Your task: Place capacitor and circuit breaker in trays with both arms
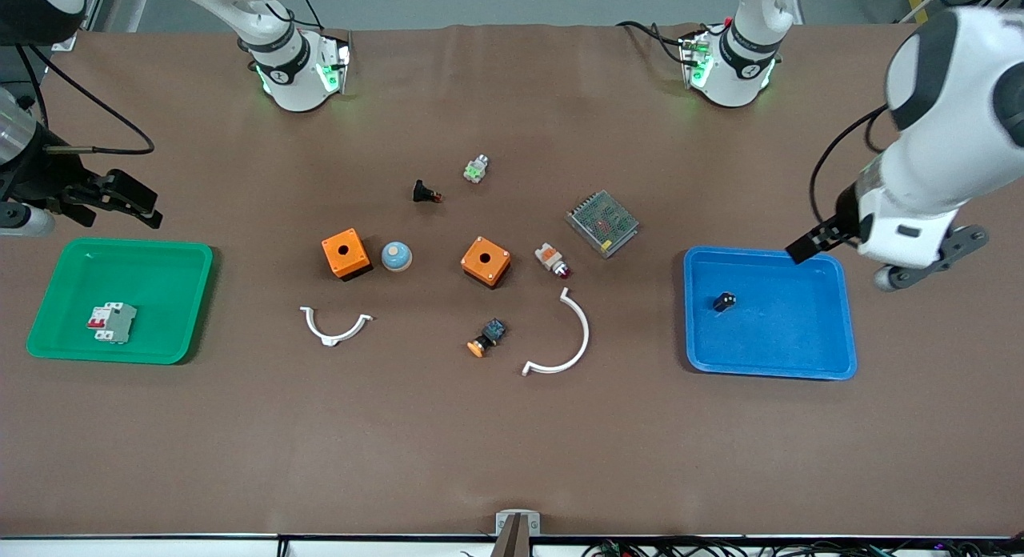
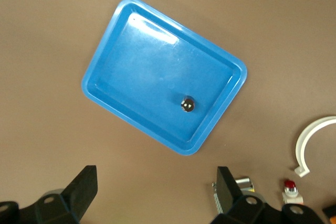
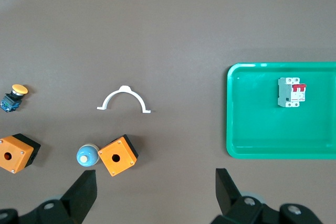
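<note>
The capacitor (image 1: pixel 724 302), a tiny black cylinder, lies in the blue tray (image 1: pixel 784 333) at the left arm's end of the table. It also shows in the left wrist view (image 2: pixel 187 105), inside the tray (image 2: pixel 142 72). The circuit breaker (image 1: pixel 112 322), white-grey with red levers, lies in the green tray (image 1: pixel 160 277) at the right arm's end, and shows in the right wrist view (image 3: pixel 291 92). My left gripper (image 1: pixel 812 241) is open and empty, raised over the blue tray's corner. My right gripper (image 1: pixel 128 197) is open and empty, raised over the table beside the green tray.
Between the trays lie two orange boxes (image 1: pixel 346 253) (image 1: pixel 486 261), a blue knob (image 1: pixel 396 256), two white curved clips (image 1: pixel 336 326) (image 1: pixel 564 341), a mesh-covered metal unit (image 1: pixel 602 222), and several small parts, among them an orange-capped one (image 1: pixel 486 338).
</note>
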